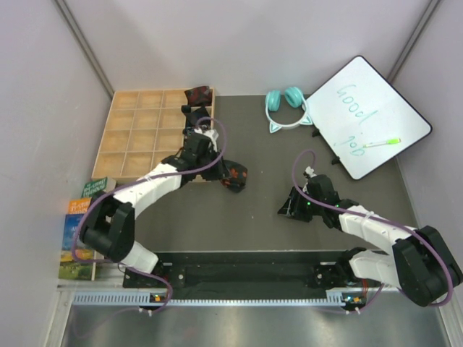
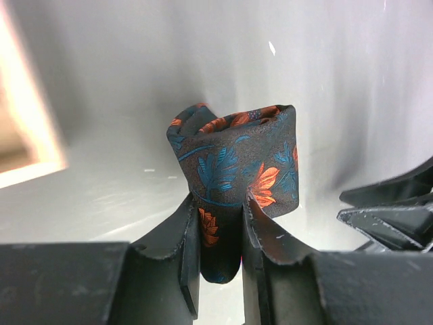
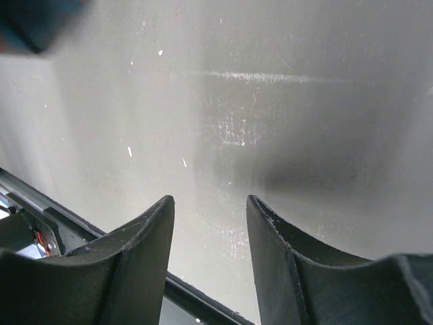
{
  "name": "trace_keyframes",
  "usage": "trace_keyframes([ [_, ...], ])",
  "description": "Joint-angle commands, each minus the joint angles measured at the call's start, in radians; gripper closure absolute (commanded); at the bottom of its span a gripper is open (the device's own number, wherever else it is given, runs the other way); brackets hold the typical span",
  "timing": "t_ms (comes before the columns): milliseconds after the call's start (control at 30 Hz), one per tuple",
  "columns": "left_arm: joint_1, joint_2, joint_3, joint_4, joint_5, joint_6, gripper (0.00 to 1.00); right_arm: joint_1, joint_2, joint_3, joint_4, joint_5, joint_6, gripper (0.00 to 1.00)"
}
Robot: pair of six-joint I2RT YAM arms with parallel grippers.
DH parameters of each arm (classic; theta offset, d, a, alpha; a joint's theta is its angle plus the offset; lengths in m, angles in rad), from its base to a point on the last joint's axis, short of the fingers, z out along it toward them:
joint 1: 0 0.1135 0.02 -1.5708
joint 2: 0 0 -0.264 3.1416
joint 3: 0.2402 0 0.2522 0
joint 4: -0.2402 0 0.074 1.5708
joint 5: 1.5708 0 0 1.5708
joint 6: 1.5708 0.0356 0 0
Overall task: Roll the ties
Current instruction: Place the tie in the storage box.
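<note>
A rolled tie [image 2: 237, 152], black with orange-red and blue flowers, is held up above the grey table. My left gripper [image 2: 220, 196] is shut on its lower fold, one finger on each side. From above, the same tie [image 1: 235, 177] is held above the middle of the table by the left gripper [image 1: 221, 171], from the left. A second, dark red tie [image 1: 199, 95] lies at the far right corner of the wooden tray. My right gripper [image 3: 210, 200] hangs open over bare table with nothing between its fingers. In the top view, the right gripper [image 1: 288, 206] is to the right of the rolled tie and apart from it.
A wooden grid tray [image 1: 137, 134] with empty compartments sits at the back left. Teal cat-ear headphones [image 1: 286, 107] lie at the back. A whiteboard [image 1: 365, 116] with a green marker [image 1: 382, 143] is at the back right. Books [image 1: 83, 217] are stacked off the left edge.
</note>
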Motion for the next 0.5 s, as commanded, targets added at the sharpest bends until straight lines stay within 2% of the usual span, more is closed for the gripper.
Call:
trace_keyframes([
  [0,0.107,-0.104,0.069,-0.130,-0.016,0.064,1.00,-0.010,-0.005,0.003,0.042,-0.009,-0.015,0.52],
  [267,0.328,-0.147,0.198,-0.225,0.010,0.106,1.00,-0.010,-0.005,0.001,0.044,-0.009,-0.015,0.52],
  [467,0.482,-0.086,0.339,-0.236,0.039,0.077,1.00,-0.010,-0.003,0.001,0.044,-0.010,-0.015,0.52],
])
